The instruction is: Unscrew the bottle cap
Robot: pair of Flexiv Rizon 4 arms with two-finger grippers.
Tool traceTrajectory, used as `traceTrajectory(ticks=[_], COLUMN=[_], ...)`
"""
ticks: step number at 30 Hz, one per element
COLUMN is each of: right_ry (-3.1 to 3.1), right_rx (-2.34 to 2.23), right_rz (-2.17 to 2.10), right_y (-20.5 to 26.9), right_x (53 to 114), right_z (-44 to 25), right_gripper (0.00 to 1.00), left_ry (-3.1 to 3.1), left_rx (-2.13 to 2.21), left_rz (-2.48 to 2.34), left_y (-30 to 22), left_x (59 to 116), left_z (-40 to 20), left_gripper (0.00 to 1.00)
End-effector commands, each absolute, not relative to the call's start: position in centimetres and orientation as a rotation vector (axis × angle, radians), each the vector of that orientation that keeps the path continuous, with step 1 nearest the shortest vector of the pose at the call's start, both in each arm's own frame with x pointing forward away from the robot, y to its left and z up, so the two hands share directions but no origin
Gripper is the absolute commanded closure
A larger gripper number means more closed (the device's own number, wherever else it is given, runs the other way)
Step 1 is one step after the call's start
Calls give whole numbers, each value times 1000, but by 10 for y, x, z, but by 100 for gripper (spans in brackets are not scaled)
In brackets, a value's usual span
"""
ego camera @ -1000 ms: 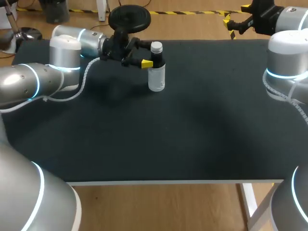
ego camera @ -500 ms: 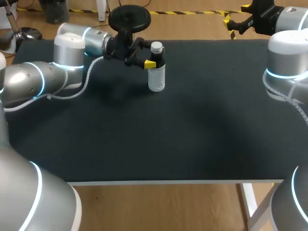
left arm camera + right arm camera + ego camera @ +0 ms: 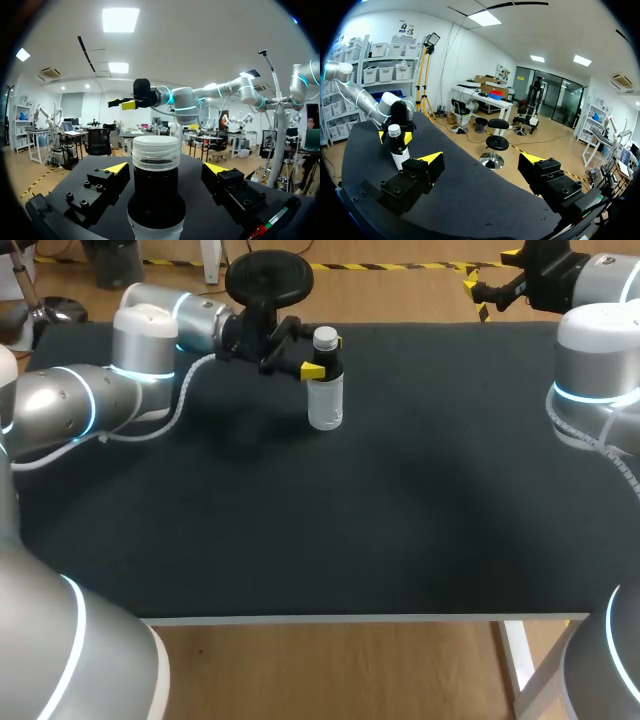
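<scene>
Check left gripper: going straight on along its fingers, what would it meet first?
The bottle. It stands upright between the left gripper's open fingers, with gaps on both sides, so the palm would probably meet its dark band below the white cap. The depth to it is unclear.

Matt black, cloth-like on the table point(image 3: 400, 520). Clear, glossy plastic for the bottle point(image 3: 326, 408), with a white label point(image 3: 156, 192). White ribbed plastic, faintly translucent, on the cap point(image 3: 155, 152). Smooth, glossy silver-grey shells on the arms point(image 3: 60, 405); ribbed white plastic on the hose point(image 3: 183, 390). Matt black fingers point(image 3: 100, 187), metal by the look, with smooth bright yellow tips point(image 3: 117, 167).
</scene>
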State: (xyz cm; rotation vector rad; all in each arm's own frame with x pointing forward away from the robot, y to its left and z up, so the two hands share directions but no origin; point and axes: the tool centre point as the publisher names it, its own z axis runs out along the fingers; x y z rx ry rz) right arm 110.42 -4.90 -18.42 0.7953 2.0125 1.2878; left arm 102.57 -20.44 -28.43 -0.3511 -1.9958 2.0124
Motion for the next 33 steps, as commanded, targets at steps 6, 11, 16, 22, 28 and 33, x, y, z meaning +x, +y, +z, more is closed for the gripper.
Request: traceTrajectory(ticks=[6, 11, 16, 22, 28, 33], right_ry=[2013, 2013, 2013, 2013, 2013, 2013], right_rx=[795, 795, 795, 795, 795, 795], right_rz=[1288, 1288, 1288, 1288, 1288, 1288], right_y=[-49, -49, -49, -49, -49, -49], right_x=[1104, 1104, 1104, 1104, 1104, 1104], right_z=[-184, -184, -184, -184, -184, -184], right_gripper=[0, 0, 0, 0, 0, 0], left_ry=[-1970, -1975, -1981, -1980, -1982, -1984], left_rx=[-382, -392, -394, -385, -372, -365], left_rz=[1996, 1996, 2009, 2030, 2031, 2037], left_y=[-205, -204, -200, -196, -195, -193], left_x=[1032, 1031, 1034, 1038, 1038, 1040], left_z=[-287, -286, -283, -281, -283, -282], left_gripper=[92, 100, 100, 100, 100, 100])
